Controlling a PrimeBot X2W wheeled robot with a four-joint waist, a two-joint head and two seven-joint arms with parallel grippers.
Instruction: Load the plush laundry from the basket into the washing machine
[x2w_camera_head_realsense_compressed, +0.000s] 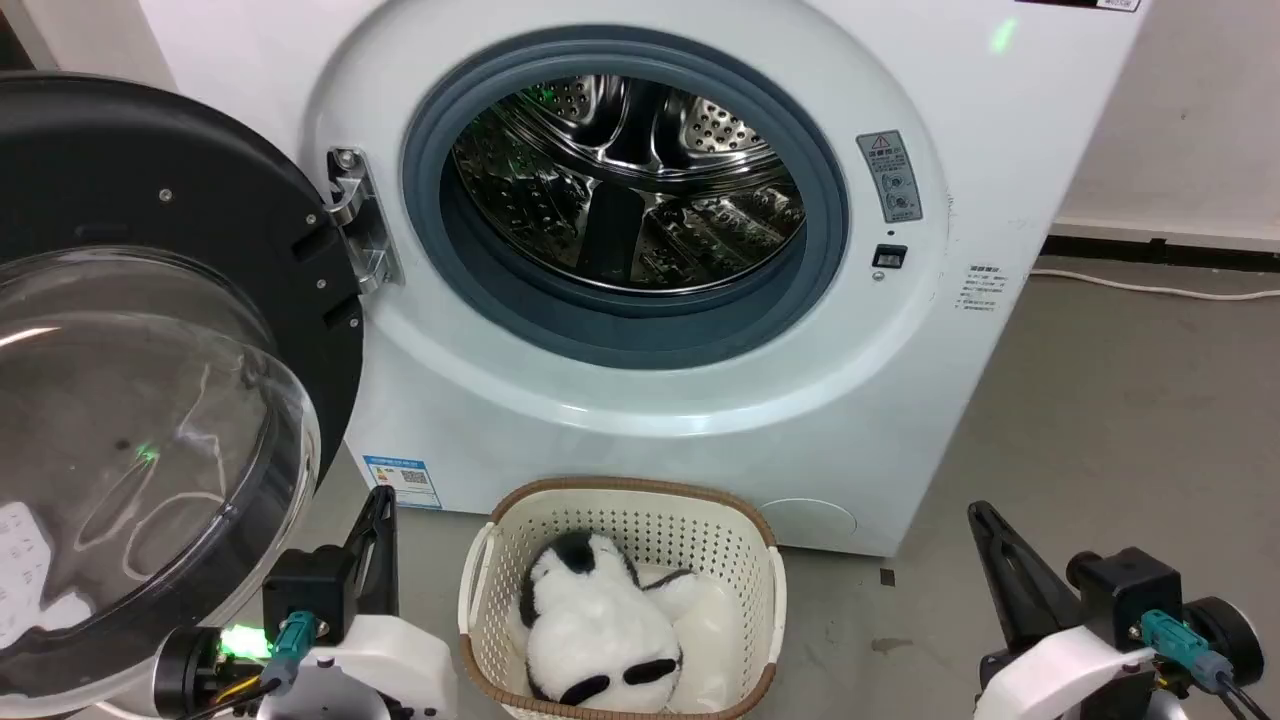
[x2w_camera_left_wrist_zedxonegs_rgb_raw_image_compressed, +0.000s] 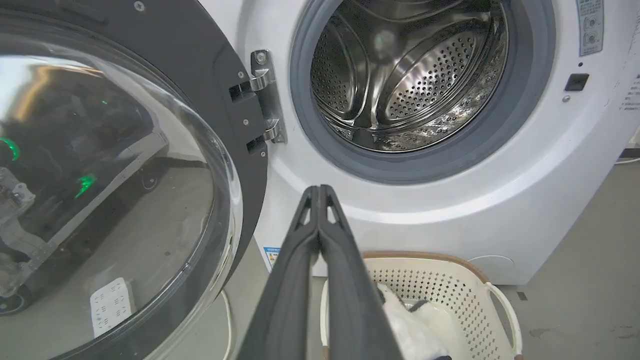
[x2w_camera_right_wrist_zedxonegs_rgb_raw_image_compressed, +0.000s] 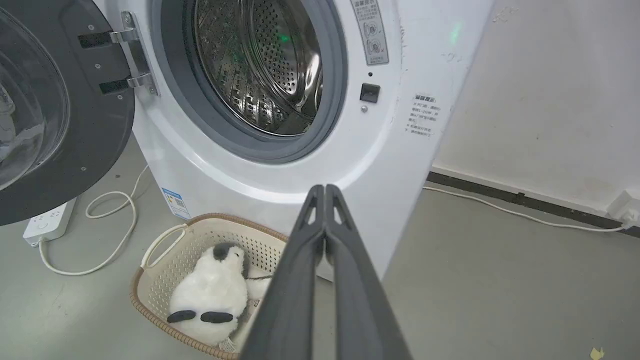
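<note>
Both pairs of jaws were pressed together with nothing between them. The left gripper (x2w_camera_head_realsense_compressed: 383, 498) stood low at the left and the right gripper (x2w_camera_head_realsense_compressed: 975, 512) low at the right, fingers pointing up toward the machine. They flanked the basket (x2w_camera_head_realsense_compressed: 630, 487) without touching it, which looked like a resting pose ahead of a reach, so I judged the pick as not yet begun.

The plush laundry (x2w_camera_head_realsense_compressed: 600, 625) lay inside the basket, white belly up and black limbs toward the robot, filling most of the floor. Soft and loosely slumped, it would likely give under a pinch, so a grip on the bulk of the body seemed safer than one on a thin limb.

The basket sat on the floor (x2w_camera_head_realsense_compressed: 1100, 420) just in front of the washing machine (x2w_camera_head_realsense_compressed: 650, 400), directly under the opening, which kept the lift short and nearly straight up.

The door (x2w_camera_head_realsense_compressed: 150, 400) was swung wide to the left on its hinge (x2w_camera_head_realsense_compressed: 360, 215), leaving the door seal (x2w_camera_head_realsense_compressed: 640, 330) and the drum (x2w_camera_head_realsense_compressed: 620, 180) unobstructed. The open door hung close to the left gripper, so that arm had less room to swing.
</note>
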